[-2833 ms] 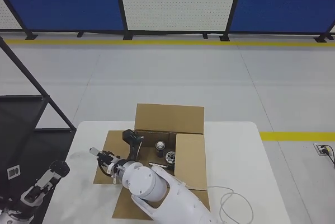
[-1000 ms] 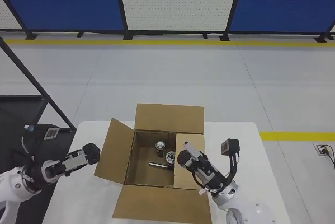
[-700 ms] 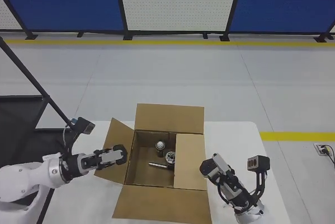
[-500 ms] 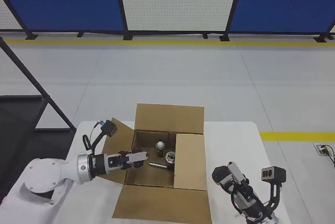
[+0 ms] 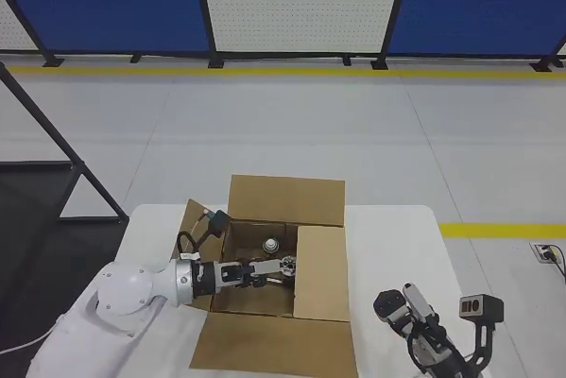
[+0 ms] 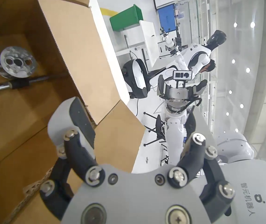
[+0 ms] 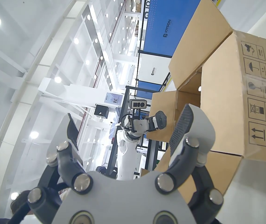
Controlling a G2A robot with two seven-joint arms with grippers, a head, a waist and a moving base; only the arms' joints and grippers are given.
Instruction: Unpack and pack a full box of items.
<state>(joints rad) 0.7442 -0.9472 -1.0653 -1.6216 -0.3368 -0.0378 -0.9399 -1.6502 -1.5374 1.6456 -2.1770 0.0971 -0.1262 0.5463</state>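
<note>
You can reach into the box (image 5: 249, 230) from above on its left, since the right flap (image 5: 320, 269) leans in over the other side. Inside, a bottle (image 5: 272, 246), a metal disc (image 5: 288, 266) and a rod (image 6: 7, 86) crowd the far right floor.

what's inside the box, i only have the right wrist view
Observer: A metal rod lies on the floor of the box, next to a round metal part with holes.
Operator: where's the left gripper
Observer: The left gripper is open and hovers over the box, holding nothing.
Operator: and mine from above
Observer: The right gripper hangs over the table, to the right of the box, not touching it.
</note>
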